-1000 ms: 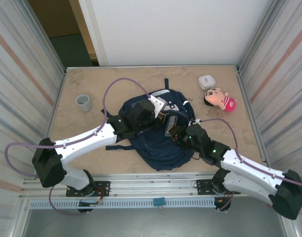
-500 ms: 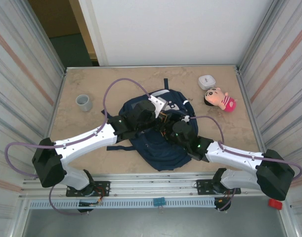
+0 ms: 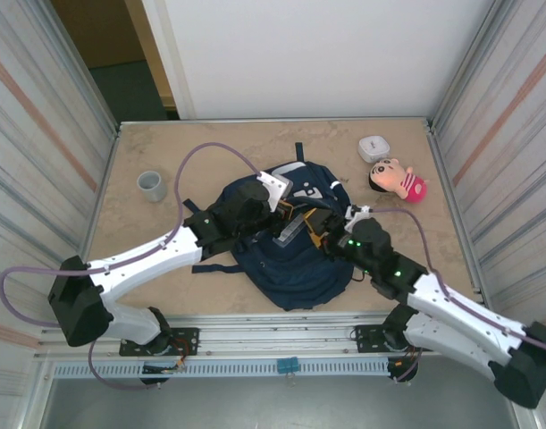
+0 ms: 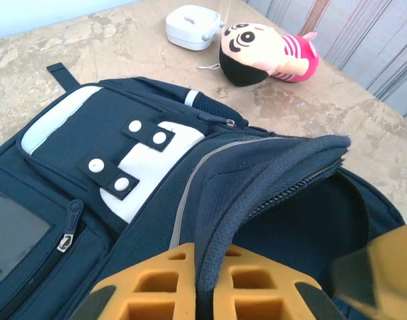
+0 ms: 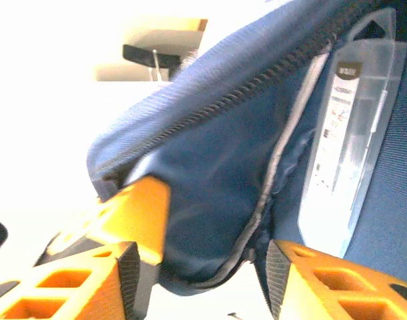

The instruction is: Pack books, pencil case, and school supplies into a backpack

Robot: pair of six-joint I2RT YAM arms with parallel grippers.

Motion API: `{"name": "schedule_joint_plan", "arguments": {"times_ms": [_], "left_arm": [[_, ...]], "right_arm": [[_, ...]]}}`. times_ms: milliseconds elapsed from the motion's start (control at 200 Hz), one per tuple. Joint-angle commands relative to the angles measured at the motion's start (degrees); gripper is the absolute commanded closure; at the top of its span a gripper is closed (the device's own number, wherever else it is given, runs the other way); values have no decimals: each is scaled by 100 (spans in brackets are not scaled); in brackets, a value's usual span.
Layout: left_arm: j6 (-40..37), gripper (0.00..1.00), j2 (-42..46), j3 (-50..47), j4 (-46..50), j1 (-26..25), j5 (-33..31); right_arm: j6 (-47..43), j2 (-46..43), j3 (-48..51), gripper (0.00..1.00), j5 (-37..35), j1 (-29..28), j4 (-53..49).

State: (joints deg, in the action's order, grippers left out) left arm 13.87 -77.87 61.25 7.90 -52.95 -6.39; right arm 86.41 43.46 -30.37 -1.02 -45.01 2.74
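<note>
The left gripper (image 4: pixel 206 285) pinched the backpack's (image 4: pixel 116 167) raised flap; the right gripper (image 5: pixel 204 267) stood spread near the clear box.

backpack (image 3: pixel 286 264): one, navy
doll (image 3: pixel 399 179): one, dressed in pink
white case (image 3: pixel 373 147): one, small and rounded
cup (image 3: pixel 152 185): one, grey
clear box (image 5: pixel 350 133): one, flat, with a white label
snaps (image 4: pixel 160 137): four, white, two on each of two dark tabs
arms (image 3: pixel 147 259): two, white and black
claws: two, the left claw (image 4: pixel 206 270) and the right claw (image 5: pixel 206 260)
cables (image 3: pixel 210 147): two, purple
table (image 3: pixel 165 147): one
</note>
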Motion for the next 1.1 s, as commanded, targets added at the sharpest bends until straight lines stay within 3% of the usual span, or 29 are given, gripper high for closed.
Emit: {"name": "schedule_joint_plan", "arguments": {"times_ms": [0, 120, 281, 556, 676, 887, 977, 1097], "left_arm": [[-157, 100, 351, -72, -833, 54, 326], [-410, 100, 325, -289, -1104, 65, 783], [-715, 100, 269, -519, -1353, 63, 1211], [-1372, 98, 80, -785, -1606, 65, 1828], [-1639, 85, -21, -781, -1419, 64, 2124], [-1356, 44, 385, -1311, -1209, 183, 1839], [-1079, 36, 767, -1671, -1222, 426, 1808], [-774, 33, 1287, -2211, -1167, 817, 1690]], "right_arm": [[-976, -427, -414, 37, 835, 282, -995], [-1336, -713, -677, 23, 1045, 620, -1631], [-655, -668, -275, 21, 1607, 1083, -789], [-280, 369, -258, 19, 1962, 1165, 307], [-221, 681, -284, 34, 2117, 1311, 637], [-232, 838, -241, 46, 2375, 1650, 599], [-296, 822, -222, 51, 2507, 1786, 481], [-426, 756, -232, 57, 2681, 2041, 261]]}}
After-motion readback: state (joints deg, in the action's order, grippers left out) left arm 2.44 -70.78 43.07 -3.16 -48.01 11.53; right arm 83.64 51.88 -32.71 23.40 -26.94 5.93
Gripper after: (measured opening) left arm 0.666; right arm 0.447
